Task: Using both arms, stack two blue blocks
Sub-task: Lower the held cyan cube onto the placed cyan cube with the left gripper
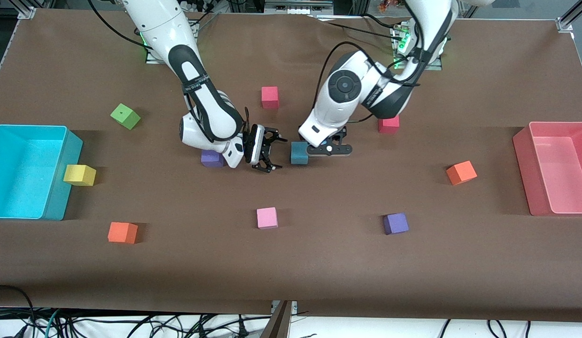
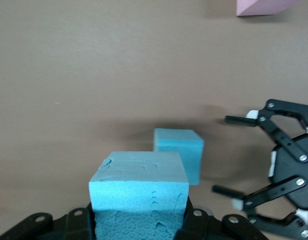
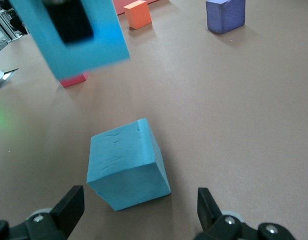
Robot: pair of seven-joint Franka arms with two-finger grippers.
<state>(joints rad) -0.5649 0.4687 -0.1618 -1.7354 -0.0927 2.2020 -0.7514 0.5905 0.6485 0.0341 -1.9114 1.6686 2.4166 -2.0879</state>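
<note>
— Bins from the front?
— Cyan bin (image 1: 18, 171) and pink bin (image 1: 556, 166), both bare inside.
— Left wrist?
— Left end effector (image 2: 139, 227) clamps one blue block (image 2: 139, 187) above the desk (image 2: 94, 75); second blue block (image 2: 178, 152) lies beneath.
— Right wrist?
— Right end effector (image 3: 139, 210) spread wide just short of that second one.

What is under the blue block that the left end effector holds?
The held blue block hangs above the brown table, in the shut left end effector. The second blue block rests nearby, with nothing on top. The table directly beneath the held block is hidden.
</note>
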